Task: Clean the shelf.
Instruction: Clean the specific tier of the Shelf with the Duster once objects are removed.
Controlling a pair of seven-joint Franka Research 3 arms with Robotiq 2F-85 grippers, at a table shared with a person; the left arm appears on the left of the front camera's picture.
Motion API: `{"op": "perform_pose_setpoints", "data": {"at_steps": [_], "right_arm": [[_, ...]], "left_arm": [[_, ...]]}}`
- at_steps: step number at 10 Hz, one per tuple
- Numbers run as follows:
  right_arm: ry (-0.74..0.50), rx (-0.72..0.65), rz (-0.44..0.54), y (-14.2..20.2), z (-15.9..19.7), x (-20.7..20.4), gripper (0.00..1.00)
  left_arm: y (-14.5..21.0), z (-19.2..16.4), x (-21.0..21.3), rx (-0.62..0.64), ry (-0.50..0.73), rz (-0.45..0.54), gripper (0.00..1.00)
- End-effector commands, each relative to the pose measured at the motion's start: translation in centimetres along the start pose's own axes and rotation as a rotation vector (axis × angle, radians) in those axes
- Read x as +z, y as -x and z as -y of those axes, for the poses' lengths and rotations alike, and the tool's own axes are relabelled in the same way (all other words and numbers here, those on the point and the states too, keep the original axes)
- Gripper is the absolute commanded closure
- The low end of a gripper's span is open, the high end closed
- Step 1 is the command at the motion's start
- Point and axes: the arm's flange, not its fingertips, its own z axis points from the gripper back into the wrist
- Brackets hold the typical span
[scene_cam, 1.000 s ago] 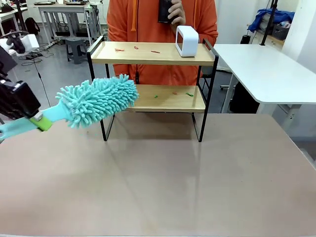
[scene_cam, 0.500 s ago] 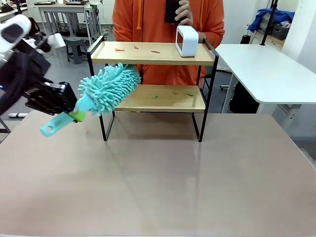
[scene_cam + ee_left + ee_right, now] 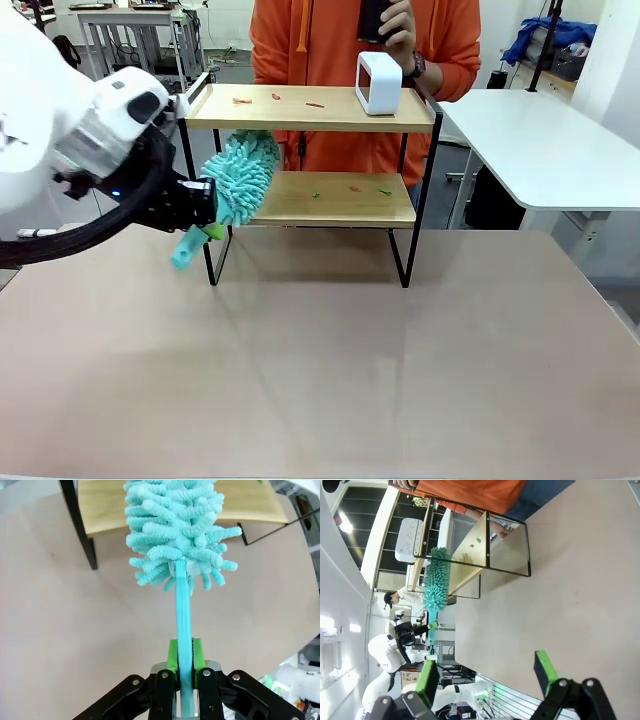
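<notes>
Upper centre stands the two-tier wooden shelf with black frame. The left end effector clamps a fluffy teal duster, its head at the lower board's left end. The right end effector gapes empty. Both boards carry red and green scraps, so cleaning seems barely begun.

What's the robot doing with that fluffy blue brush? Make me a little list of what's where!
shelf: two light wooden boards, black metal frame, standing on the brown table
left gripper: shut on the thin handle of the fluffy turquoise duster
duster head: at the shelf's left end, level with the gap between the boards
mess: small red and green scraps on both boards
top board: also holds a white rounded box
right gripper: open, holding nothing
</notes>
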Motion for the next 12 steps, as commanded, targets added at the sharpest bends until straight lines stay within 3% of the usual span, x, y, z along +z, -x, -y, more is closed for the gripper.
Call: {"op": "perform_pose_setpoints", "data": {"at_steps": [1, 4, 7, 12], "right_arm": [[-0.02, 0.024, 0.013, -0.3, -0.1, -0.1, 0.0], [-0.02, 0.024, 0.013, -0.3, -0.1, -0.1, 0.0], [-0.02, 0.024, 0.013, -0.3, -0.1, -0.1, 0.0], [-0.02, 0.024, 0.013, -0.3, -0.1, -0.1, 0.0]], "left_arm": [[-1.7, 1.3, -1.9, 0.028, -0.016, 0.016, 0.88], [-2.5, 2.6, -4.2, 0.009, -0.055, 0.011, 0.88], [-3.2, 4.2, -5.9, -0.017, -0.043, -0.057, 0.88], [-4.0, 9.3, -8.8, -0.121, -0.016, -0.135, 0.88]]}}
